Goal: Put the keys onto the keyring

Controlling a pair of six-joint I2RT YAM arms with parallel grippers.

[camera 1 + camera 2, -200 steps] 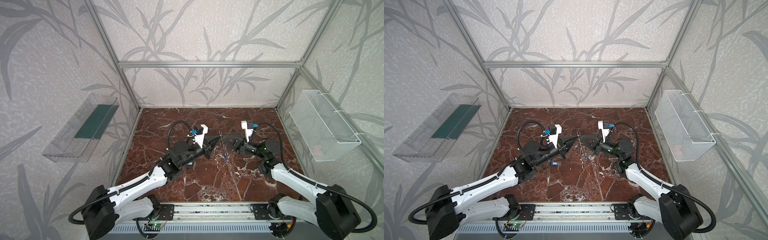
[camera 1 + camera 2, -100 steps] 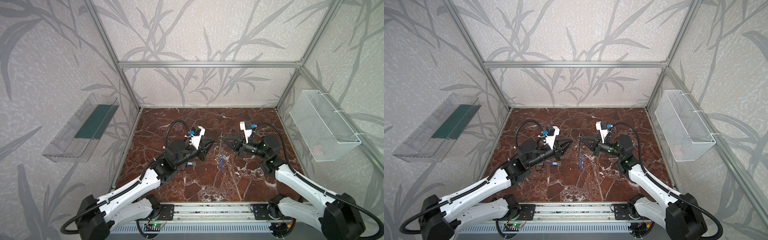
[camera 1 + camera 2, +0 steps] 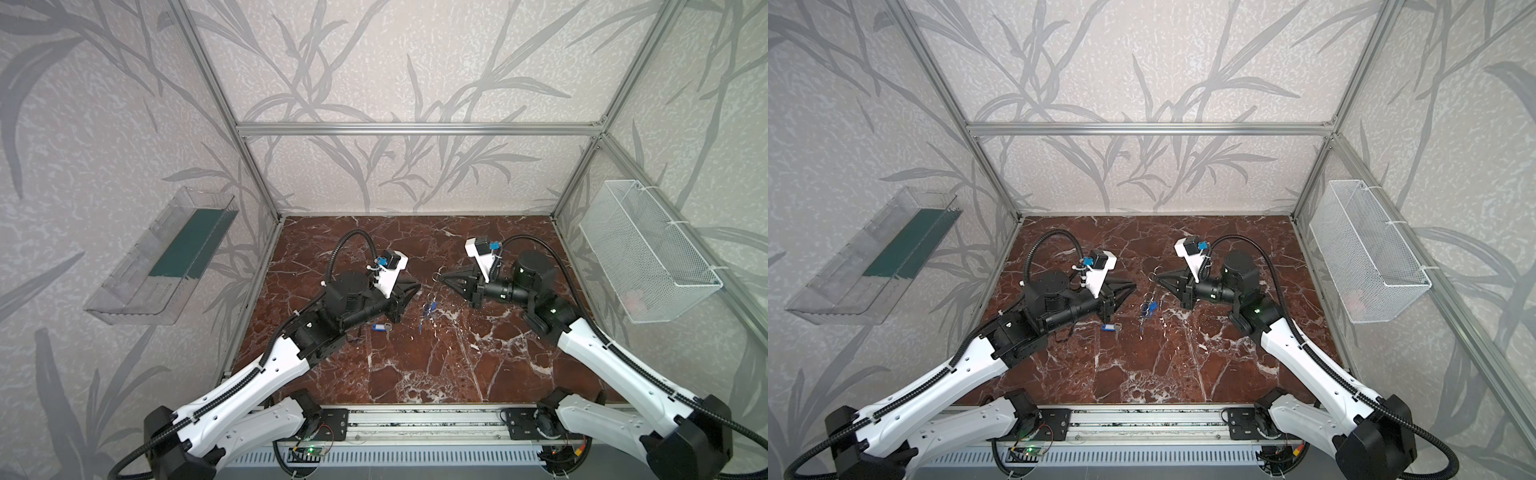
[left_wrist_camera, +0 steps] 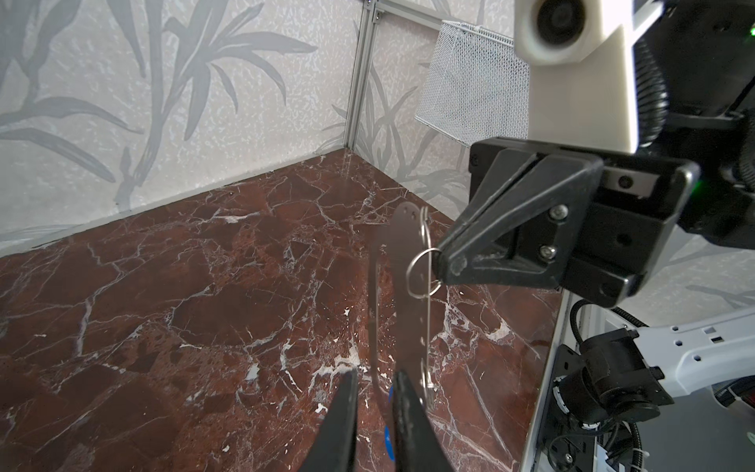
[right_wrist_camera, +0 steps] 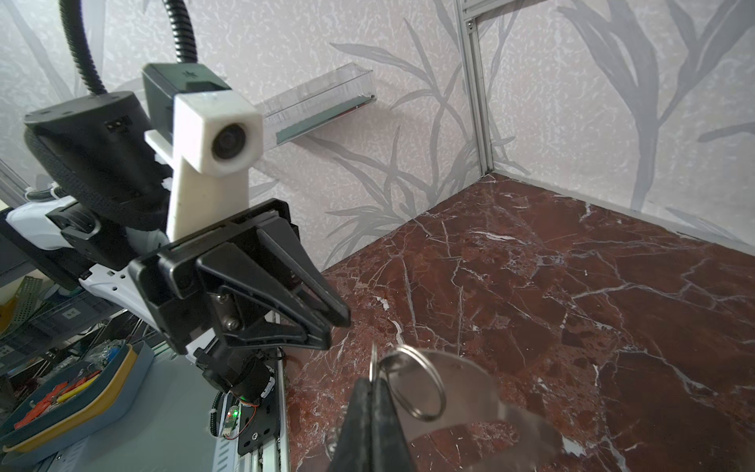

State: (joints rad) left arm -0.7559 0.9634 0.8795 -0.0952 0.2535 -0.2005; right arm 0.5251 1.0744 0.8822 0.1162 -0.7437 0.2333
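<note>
Left wrist: the right claw (image 4: 444, 265) is pressed together on a wire ring (image 4: 410, 270) threaded on the keyring (image 4: 402, 261), which hangs below it. The left claw (image 4: 376, 408) is slightly spread and empty.

Right wrist: same pinch, with the left claw facing it, apart.

In both top views tagged keys (image 3: 428, 308) dangle under the right claw, and one loose key (image 3: 380, 328) lies on the worktop (image 3: 415, 365) beneath the left claw. The step looks like fetching that key, so the left claw must drop and pinch it.

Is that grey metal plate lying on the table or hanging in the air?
Hanging: the right gripper pinches a wire ring on the keyring, which dangles upright above the table.
</note>
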